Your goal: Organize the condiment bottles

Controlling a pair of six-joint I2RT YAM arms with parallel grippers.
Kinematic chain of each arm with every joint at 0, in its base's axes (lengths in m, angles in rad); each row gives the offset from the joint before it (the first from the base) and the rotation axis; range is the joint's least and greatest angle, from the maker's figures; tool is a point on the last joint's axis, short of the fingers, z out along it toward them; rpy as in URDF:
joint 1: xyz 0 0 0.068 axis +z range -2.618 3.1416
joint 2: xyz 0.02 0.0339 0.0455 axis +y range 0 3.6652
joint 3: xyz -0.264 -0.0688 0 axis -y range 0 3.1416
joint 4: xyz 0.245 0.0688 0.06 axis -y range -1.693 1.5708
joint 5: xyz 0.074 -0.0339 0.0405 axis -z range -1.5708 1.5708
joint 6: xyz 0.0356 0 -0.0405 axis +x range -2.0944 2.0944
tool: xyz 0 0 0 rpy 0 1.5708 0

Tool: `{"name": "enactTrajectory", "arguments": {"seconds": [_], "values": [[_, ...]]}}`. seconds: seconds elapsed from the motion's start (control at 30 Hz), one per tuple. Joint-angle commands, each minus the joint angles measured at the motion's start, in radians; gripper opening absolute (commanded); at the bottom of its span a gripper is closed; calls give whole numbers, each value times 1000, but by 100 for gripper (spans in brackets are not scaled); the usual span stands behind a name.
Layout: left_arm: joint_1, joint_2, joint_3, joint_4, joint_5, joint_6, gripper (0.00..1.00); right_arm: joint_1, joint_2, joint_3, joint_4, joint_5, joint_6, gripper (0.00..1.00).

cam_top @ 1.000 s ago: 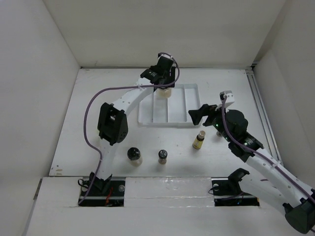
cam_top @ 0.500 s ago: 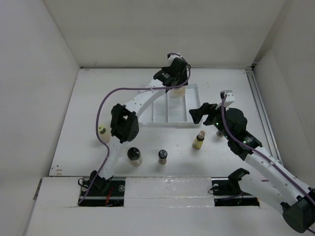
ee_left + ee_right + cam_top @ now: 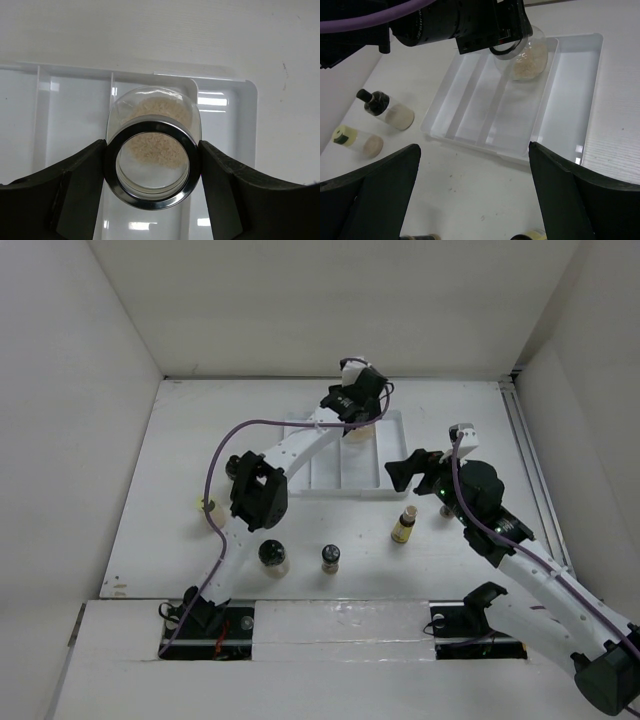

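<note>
On the tabletop nearer than the white tray (image 3: pixel 330 491), the amber bottle (image 3: pixel 403 526), dark bottle (image 3: pixel 330 558) and black-capped jar (image 3: pixel 272 555) are waiting unsorted. By the tray's near right corner my right tool (image 3: pixel 474 150) is hovering open and empty, ready to fetch one. Over the tray's far end my left tool (image 3: pixel 152 165) is gripping the glass jar (image 3: pixel 152 107) by its neck, aiming for a compartment.

Wide jar (image 3: pixel 152 145): clear glass, smooth, glossy; rim ring dark, shiny; contents beige, granular, matt. Tray (image 3: pixel 227 115): white plastic, smooth, glossy, light glare seen on floor. Surface (image 3: pixel 200 35): white, matt; faint wood-like grain noted in right wrist view. Left hand (image 3: pixel 152 160) fingers (image 3: pixel 75 190): black plastic, matt, slightly textured. Cable (image 3: pixel 213 455): purple, smooth sheath. Arm shell (image 3: pixel 290 450): white, semi-gloss.
</note>
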Motion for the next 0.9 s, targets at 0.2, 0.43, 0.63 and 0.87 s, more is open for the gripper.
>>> {"name": "enactTrajectory", "arguments": {"seconds": [0.2,0.43,0.63,0.87], "values": [[3,-73,-28,57,-60,30,54,-7,-14,5,62,-10,5,94],[15,-39,-16,60,-40,30,60,-7,-5,5,62,-10,5,94],[24,-15,-6,72,-21,30,69,-7,-5,5,62,-10,5,94],[24,-39,-16,121,59,30,86,-7,14,5,62,-10,5,94]]}}
